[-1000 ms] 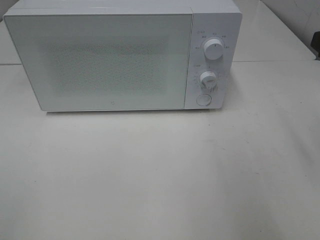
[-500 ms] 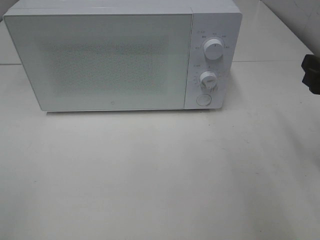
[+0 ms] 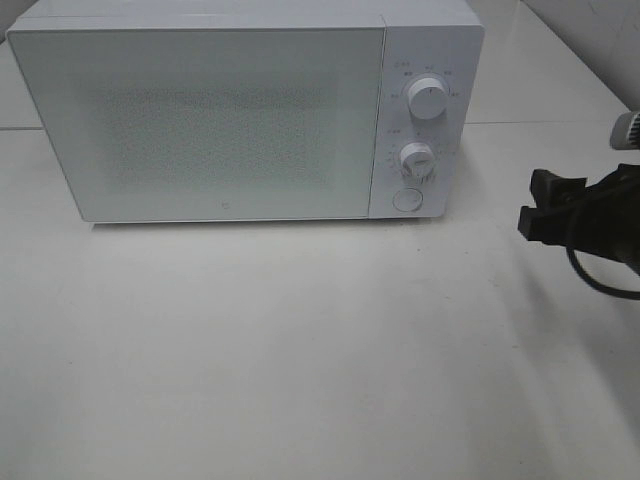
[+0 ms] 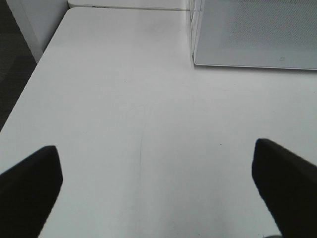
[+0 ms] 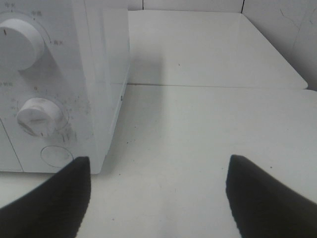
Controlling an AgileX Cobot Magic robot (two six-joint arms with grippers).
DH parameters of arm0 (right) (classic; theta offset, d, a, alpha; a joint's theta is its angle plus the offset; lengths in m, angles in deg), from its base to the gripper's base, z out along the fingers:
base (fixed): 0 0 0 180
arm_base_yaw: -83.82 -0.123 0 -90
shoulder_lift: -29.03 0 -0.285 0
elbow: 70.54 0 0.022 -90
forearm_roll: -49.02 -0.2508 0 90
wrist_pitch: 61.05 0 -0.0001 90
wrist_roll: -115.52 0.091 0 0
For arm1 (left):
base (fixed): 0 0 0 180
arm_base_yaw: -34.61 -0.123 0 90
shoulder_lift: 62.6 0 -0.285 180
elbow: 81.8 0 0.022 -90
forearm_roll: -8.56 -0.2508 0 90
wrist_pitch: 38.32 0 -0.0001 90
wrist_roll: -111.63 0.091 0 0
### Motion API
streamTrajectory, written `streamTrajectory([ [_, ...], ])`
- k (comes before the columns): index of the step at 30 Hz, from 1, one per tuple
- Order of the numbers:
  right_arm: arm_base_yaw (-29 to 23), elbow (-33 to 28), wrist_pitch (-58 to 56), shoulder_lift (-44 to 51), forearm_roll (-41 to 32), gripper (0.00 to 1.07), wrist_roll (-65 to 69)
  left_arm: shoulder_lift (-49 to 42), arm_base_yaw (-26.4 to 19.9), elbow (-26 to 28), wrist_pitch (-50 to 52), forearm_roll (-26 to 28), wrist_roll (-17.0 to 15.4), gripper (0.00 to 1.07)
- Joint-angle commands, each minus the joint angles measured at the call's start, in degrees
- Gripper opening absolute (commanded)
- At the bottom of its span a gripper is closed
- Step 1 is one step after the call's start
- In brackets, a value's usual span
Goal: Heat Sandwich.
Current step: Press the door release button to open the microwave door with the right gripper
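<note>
The sandwich is not in view in any frame. A white microwave (image 3: 220, 120) stands at the back of the table with its door shut. Its panel has an upper knob (image 3: 428, 100), a lower knob (image 3: 417, 160) and a round button (image 3: 406, 199). My right gripper (image 3: 528, 203) is open and empty, to the right of the panel and apart from it. In the right wrist view the right gripper (image 5: 158, 198) faces the panel's right edge, with the lower knob (image 5: 39, 116) and button (image 5: 55, 154) showing. My left gripper (image 4: 157, 193) is open and empty above bare table, with the microwave (image 4: 257, 34) to one side.
The white table (image 3: 300, 350) stretches in front of the microwave. A seam between table tops (image 3: 540, 122) runs to the right of the microwave. The table's left edge and dark floor (image 4: 12, 74) show in the left wrist view.
My right gripper has come in from the right edge of the exterior view and moved left toward the microwave's control panel. The microwave has not moved.
</note>
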Motion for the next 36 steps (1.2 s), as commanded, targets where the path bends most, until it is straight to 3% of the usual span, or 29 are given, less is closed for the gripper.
streamTrajectory([
  [1, -4.93, -0.11, 3.95, -2.98, -5.33, 0.74, -1.49, -0.46, -0.17, -0.06, 0.57, 0.29, 0.17, 1.00],
  [9, -13.12, 0.69, 7.22, -8.82, -13.35, 0.74, -1.49, -0.46, -0.17, -0.06, 0.57, 0.29, 0.17, 1.00],
  [19, -20.68, 7.05, 5.50, -14.44, -18.91, 0.74, -1.49, -0.46, -0.17, -0.06, 0.57, 0.29, 0.17, 1.00],
  [36, -22.00, 9.00, 3.50, -15.30, -19.14, 0.74, 0.06, -0.46, -0.17, -0.06, 0.57, 0.29, 0.17, 1.00],
])
